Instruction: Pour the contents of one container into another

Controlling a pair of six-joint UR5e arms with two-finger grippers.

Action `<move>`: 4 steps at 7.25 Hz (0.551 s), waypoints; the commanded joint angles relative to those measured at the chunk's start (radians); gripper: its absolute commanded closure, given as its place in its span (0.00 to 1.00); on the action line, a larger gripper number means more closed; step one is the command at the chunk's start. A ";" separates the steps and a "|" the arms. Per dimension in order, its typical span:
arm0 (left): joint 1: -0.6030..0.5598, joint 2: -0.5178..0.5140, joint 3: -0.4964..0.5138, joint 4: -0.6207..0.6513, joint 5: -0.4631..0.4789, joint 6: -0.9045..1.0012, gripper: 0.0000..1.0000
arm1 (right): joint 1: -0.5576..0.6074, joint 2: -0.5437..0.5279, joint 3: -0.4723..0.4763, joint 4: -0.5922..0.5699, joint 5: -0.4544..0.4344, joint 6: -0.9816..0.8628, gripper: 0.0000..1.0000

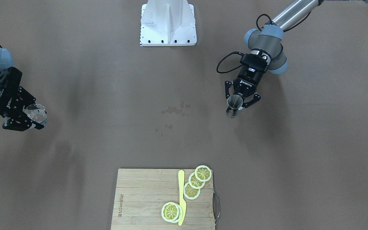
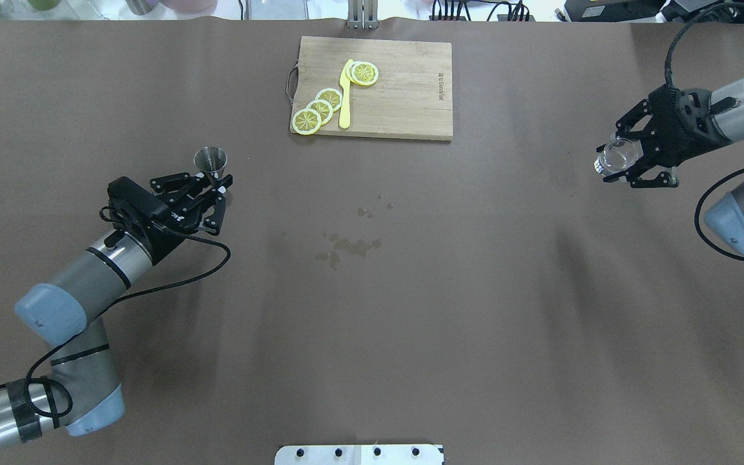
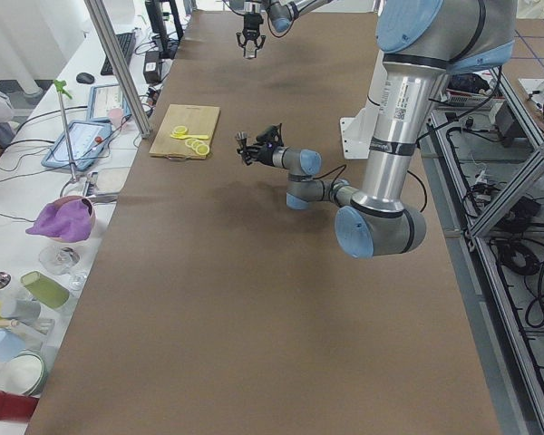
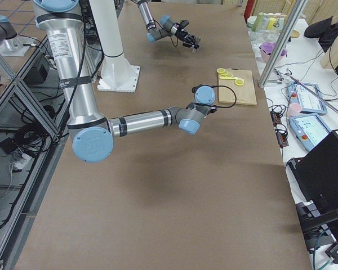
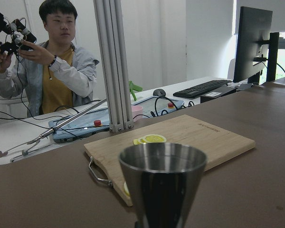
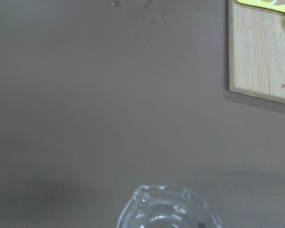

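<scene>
The small steel jigger [image 1: 235, 101] [image 2: 210, 159] is held upright above my left side of the table and fills the lower middle of the left wrist view [image 5: 162, 185]. My left gripper [image 1: 236, 109] [image 2: 220, 185] reaches in from the side, its fingertips drawn together at the jigger's narrow waist. The jigger's base does not touch the table. Far to my right, the clear glass [image 1: 36, 113] [image 2: 619, 155] hangs above the table, with my right gripper [image 1: 38, 114] [image 2: 612, 160] shut on it. Only the glass rim [image 6: 168, 211] shows in the right wrist view.
A bamboo cutting board [image 1: 139, 198] [image 2: 411, 90] at the far edge carries lemon slices [image 1: 196, 183] and a yellow knife [image 1: 181, 195]. Wet spots [image 1: 174, 111] [image 2: 346, 245] mark the table's middle. The white robot base [image 1: 168, 22] stands on the near side. An operator [image 5: 57, 71] sits beyond the table.
</scene>
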 commanded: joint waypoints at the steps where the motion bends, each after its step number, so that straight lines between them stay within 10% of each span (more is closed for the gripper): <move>1: -0.048 0.068 0.042 -0.025 -0.004 -0.004 1.00 | -0.002 -0.005 -0.133 0.204 0.000 0.119 1.00; 4: -0.047 0.104 0.070 -0.040 0.126 -0.005 1.00 | -0.005 0.008 -0.315 0.451 -0.003 0.219 1.00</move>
